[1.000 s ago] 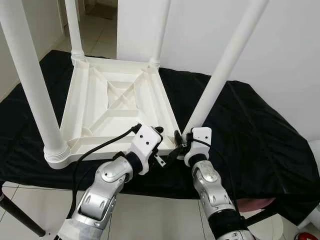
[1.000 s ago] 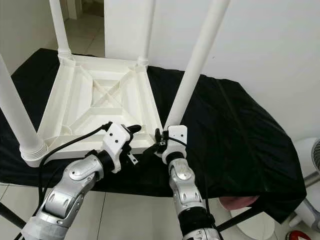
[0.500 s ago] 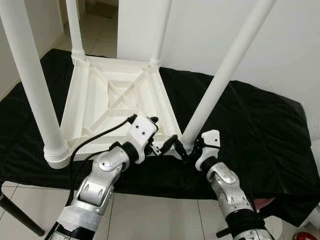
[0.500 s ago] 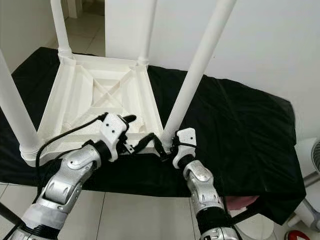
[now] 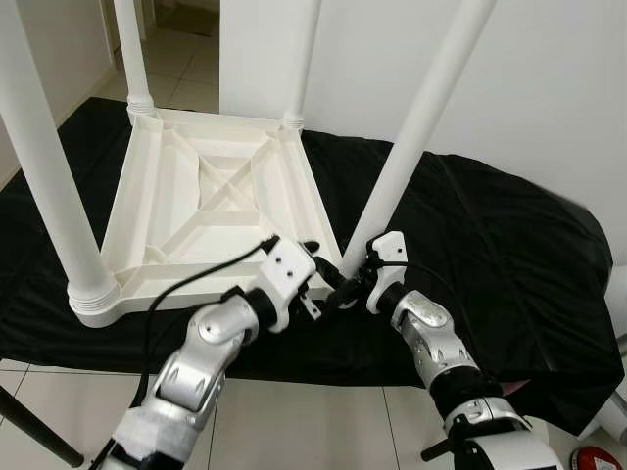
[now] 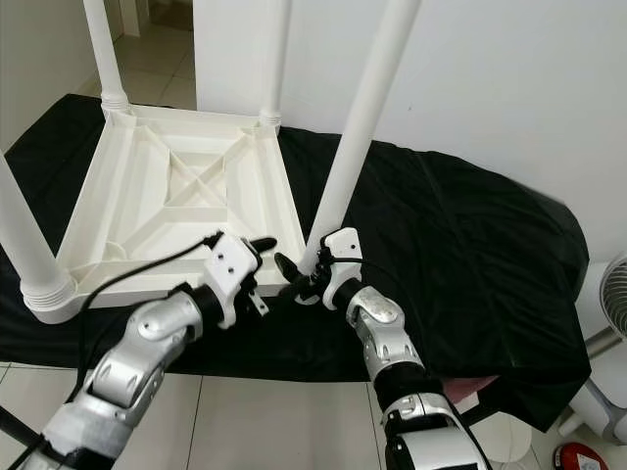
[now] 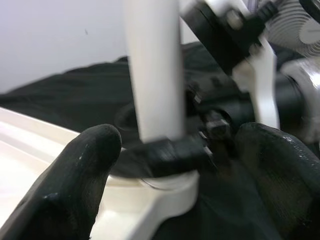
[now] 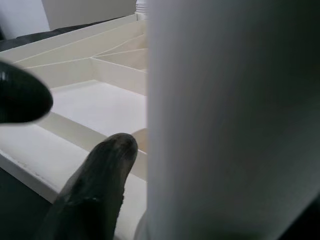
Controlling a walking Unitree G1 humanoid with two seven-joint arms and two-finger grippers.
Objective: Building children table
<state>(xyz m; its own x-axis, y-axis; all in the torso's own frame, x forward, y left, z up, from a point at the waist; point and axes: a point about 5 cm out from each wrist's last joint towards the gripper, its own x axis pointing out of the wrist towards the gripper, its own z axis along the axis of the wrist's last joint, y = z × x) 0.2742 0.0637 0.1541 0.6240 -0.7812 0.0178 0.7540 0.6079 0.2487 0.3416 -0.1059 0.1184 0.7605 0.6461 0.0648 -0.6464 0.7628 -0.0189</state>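
4 white legs stand up from the upturned table [image 5: 211, 196] on the black cloth [image 5: 490, 245]. Right gripper [image 6: 299, 277] clasps the near leg [image 5: 416, 127]'s base; left gripper [image 5: 328, 284] spread open beside it.

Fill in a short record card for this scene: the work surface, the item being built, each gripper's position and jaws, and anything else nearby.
Surface: black cloth draped over a stand.
Item: white children's table lying upside down on the cloth, four legs pointing up.
Near-right leg: standing in its corner socket, slanted.
Right gripper: at the base of that leg, jaws around it.
Left gripper: at the same corner, beside the leg base, jaws open.
Floor: pale tiles beyond the cloth.
Nearby: white fan at the right edge.
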